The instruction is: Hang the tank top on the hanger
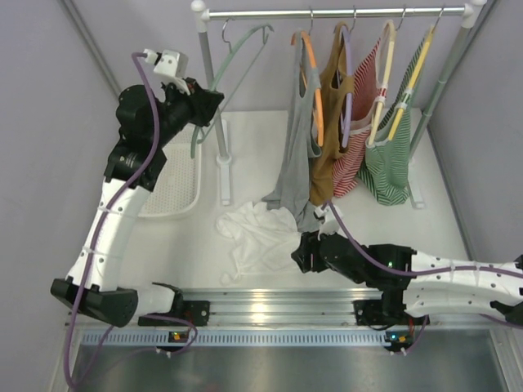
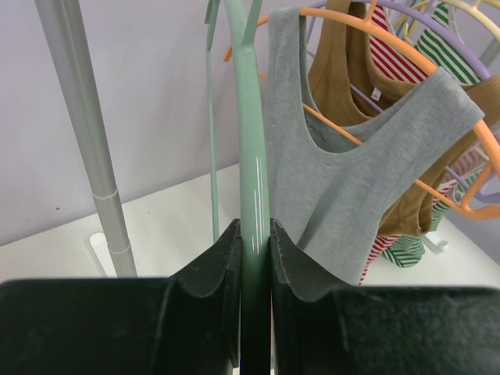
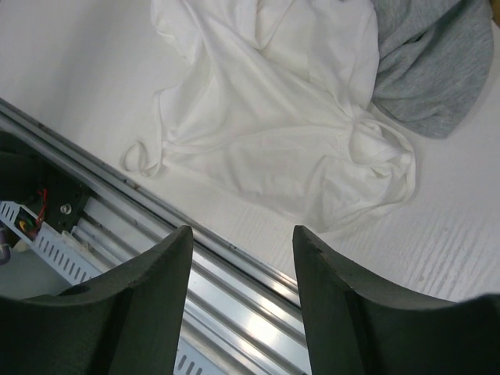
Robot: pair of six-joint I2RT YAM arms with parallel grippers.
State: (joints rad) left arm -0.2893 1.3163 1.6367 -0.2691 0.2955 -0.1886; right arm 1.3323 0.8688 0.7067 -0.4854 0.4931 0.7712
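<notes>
On the table (image 1: 466,204), close to the metal rail (image 1: 261,298) at the front edge, the white tank top (image 3: 273,133) lies in a crumpled heap. One strap loop reaches toward the rail. The hem of a grey top (image 3: 437,70), which hangs from the clothes rack (image 1: 327,12), comes down right beside it and seems to touch it.

I judge the step in hand to be the preparation: one arm has the hanger ready and the other must now take the garment. The left gripper (image 2: 254,230) is up at the left end of the rack, and its jaws are pressed narrowly on one arm of the pale green hanger (image 2: 254,156). The hook seems to be near the rod, but I cannot tell if it is on it.

The right gripper (image 3: 242,234) is over the near edge of the tank top. Its jaws stand about half apart, with nothing between them, and they touch no cloth.

The next move, I think, asks the right gripper to go down and pinch only the white fabric, best near a strap or the neckline. The cloth is thin and folded on itself, so the right layer is not easy to choose, and the grey hem beside it could be caught by mistake.
</notes>
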